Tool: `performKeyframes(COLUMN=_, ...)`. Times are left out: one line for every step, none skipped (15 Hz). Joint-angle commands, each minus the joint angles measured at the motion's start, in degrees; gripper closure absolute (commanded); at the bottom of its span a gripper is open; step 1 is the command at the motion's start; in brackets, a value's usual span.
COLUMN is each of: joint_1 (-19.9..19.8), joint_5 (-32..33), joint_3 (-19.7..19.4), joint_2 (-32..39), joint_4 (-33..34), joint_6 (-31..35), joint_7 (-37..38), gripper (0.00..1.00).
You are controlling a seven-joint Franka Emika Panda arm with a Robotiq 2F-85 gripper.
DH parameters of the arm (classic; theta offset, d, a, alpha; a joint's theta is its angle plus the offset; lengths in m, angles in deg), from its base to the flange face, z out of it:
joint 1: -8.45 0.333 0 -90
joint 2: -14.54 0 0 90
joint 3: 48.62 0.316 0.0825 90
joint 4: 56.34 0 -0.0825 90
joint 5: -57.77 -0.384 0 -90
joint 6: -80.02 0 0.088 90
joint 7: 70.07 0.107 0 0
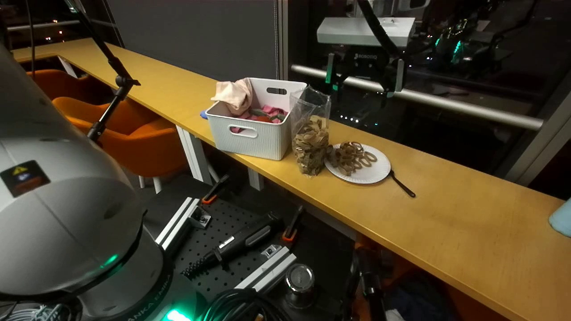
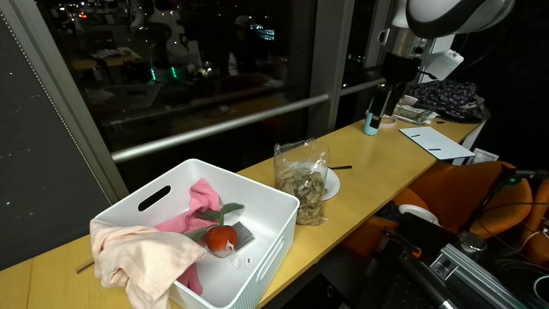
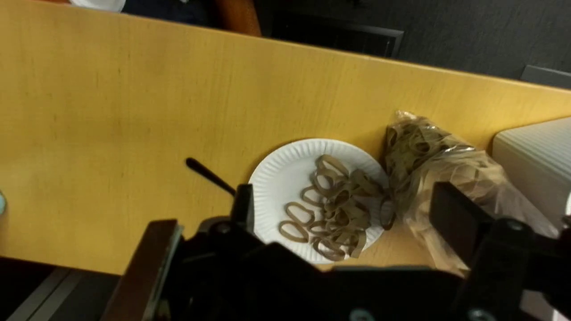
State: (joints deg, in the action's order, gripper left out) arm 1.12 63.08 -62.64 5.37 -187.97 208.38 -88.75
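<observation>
Spread and empty, the pincer [image 1: 363, 83] hangs above the bench [image 1: 468, 214], where a plate [image 3: 283, 178] corrals loose brown bands [image 3: 342, 211]; the bag [image 1: 311, 147] beside it stands upright, perhaps propped by the bin [image 1: 252, 143].

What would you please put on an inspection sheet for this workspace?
Surface: long yellow wooden table, grain visible
Job's things: brown band-like loops on a round white paper plate; clear plastic bag holding more loops, upright beside it; thin black handle at the plate's rim
Clutter: white ribbed plastic bin holding pink cloth and a green-leaved round red object; peach cloth draped over its rim
End effector: open, holding nothing, raised above the table
Cables: black cable coils in an exterior view's foreground
Surroundings: dark window panes, silver horizontal rail, orange chairs
</observation>
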Motion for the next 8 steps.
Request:
performKeyframes(joint_1=-0.42, joint_5=-1.61, joint_3=0.36, joint_2=5.39, joint_4=4.69, joint_6=4.86, joint_7=-3.72, gripper=0.00)
performKeyframes(joint_1=-0.59, joint_5=-1.74, joint_3=0.27, joint_2=6.33, joint_4=5.13, joint_6=6.17, joint_7=-5.40, gripper=0.00)
performKeyframes(joint_1=-0.77, joint_5=-2.02, joint_3=0.27, joint_2=7.44, joint_4=5.60, joint_6=8.04, joint_7=-6.83, gripper=0.00)
performKeyframes(joint_1=-1.01, joint_5=-3.10, joint_3=0.16, joint_2=8.77, joint_4=6.29, joint_6=9.58, joint_7=-8.55, gripper=0.00)
performKeyframes(joint_1=-1.21, joint_5=-4.35, joint_3=0.24, joint_2=10.00, joint_4=6.91, joint_6=10.83, joint_7=-10.24, gripper=0.00)
performKeyframes(joint_1=-1.43, joint_5=-6.17, joint_3=0.43, joint_2=11.65, joint_4=7.95, joint_6=11.83, joint_7=-12.48, gripper=0.00)
performKeyframes(joint_1=-1.63, joint_5=-7.78, joint_3=0.83, joint_2=13.03, joint_4=8.82, joint_6=12.47, joint_7=-14.45, gripper=0.00)
performKeyframes(joint_1=-1.89, joint_5=-9.67, joint_3=1.32, joint_2=14.78, joint_4=9.69, joint_6=13.68, joint_7=-17.31, gripper=0.00)
